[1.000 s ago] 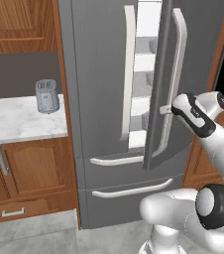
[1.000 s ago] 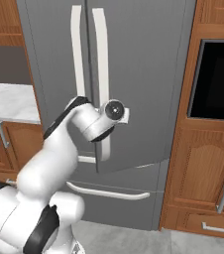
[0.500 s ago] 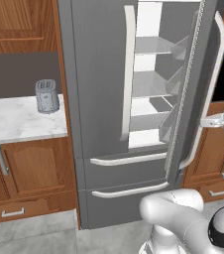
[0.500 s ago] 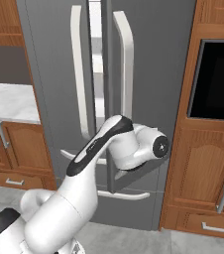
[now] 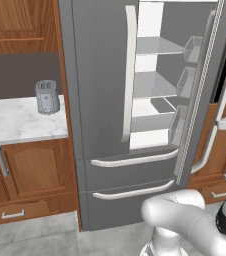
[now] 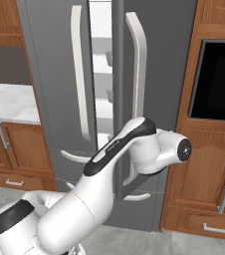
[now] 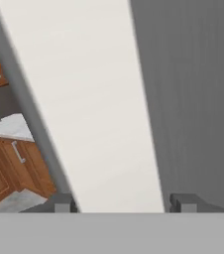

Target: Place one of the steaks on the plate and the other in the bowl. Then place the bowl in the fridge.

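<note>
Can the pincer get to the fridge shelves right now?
Probably not yet. The pincer straddles the right door's pale handle, busy with the door. That door stands only part open, so the shelves show through a gap, which looks tight from the right base view.

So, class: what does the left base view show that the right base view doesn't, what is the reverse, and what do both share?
Left base view alone: a grey toaster on the marble counter, and door bins inside the open right door. Right base view alone: a black wall oven not hidden by the door. Both: the fridge with its right door open, white shelves and the robot arm.
</note>
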